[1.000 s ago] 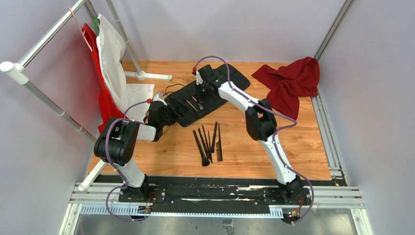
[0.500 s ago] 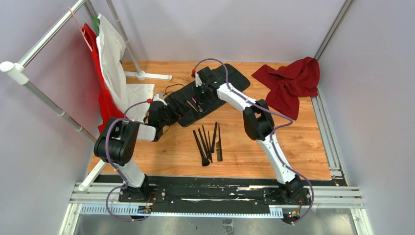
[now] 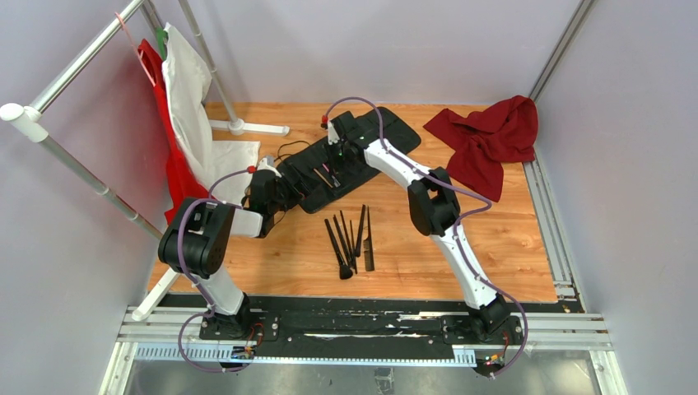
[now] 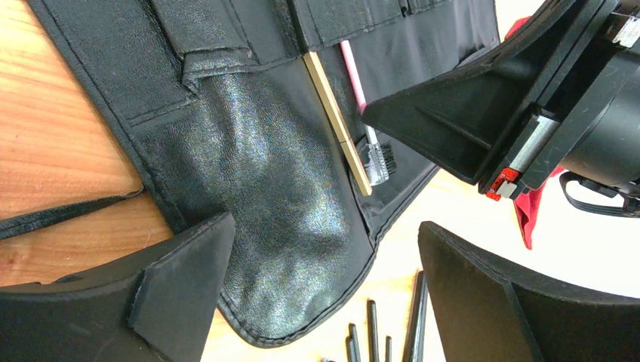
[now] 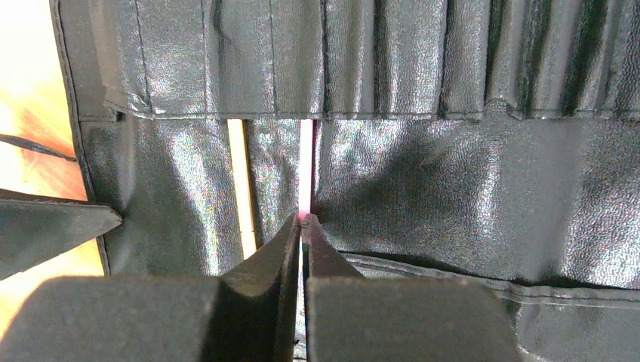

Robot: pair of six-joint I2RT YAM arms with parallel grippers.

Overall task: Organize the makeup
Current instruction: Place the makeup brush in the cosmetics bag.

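A: Case (image 3: 346,160) flat on tabletop (image 3: 494,247), loose brushes (image 3: 350,239) lying apart on its near side?
B: Yes. Left tool (image 4: 324,256) spread wide over case end, empty. Right tool (image 5: 303,226) pinched on pink brush (image 5: 306,173), handle straight ahead, tip under slot band.

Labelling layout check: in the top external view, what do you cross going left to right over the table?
Left to right: hanging white cloth → loose black brushes → black comb → red cloth. The roll-up case spans the middle, so omitted.
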